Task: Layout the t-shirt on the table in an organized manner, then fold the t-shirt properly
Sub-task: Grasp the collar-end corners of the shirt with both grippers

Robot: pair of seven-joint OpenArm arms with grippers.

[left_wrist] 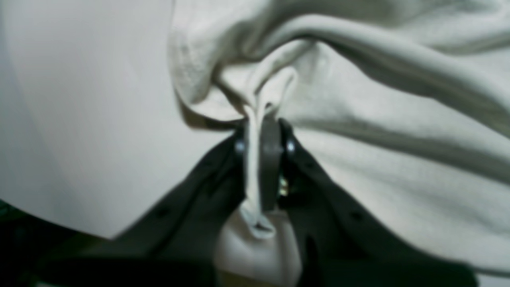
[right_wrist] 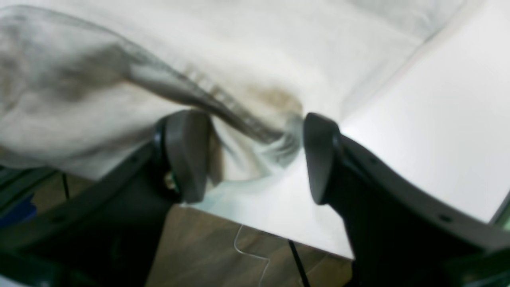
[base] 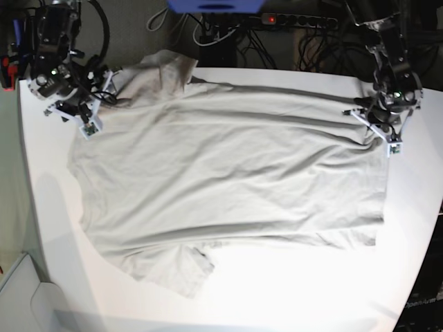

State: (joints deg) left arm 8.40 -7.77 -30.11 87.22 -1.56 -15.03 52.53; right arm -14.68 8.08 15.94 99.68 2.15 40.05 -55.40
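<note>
Pale grey-beige cloth of the t-shirt (base: pixel 228 187) lies spread across the white table (base: pixel 297 297), with long wrinkles running across it. The left gripper (left_wrist: pixel 263 159) is clamped on a bunched fold at the shirt's edge; the fabric strip passes between its closed jaws. In the base view this gripper sits at the shirt's far right corner. The right gripper (right_wrist: pixel 255 155) stands with jaws apart at the table edge, a blurred fold of the shirt lying between them. No grip is visible there.
</note>
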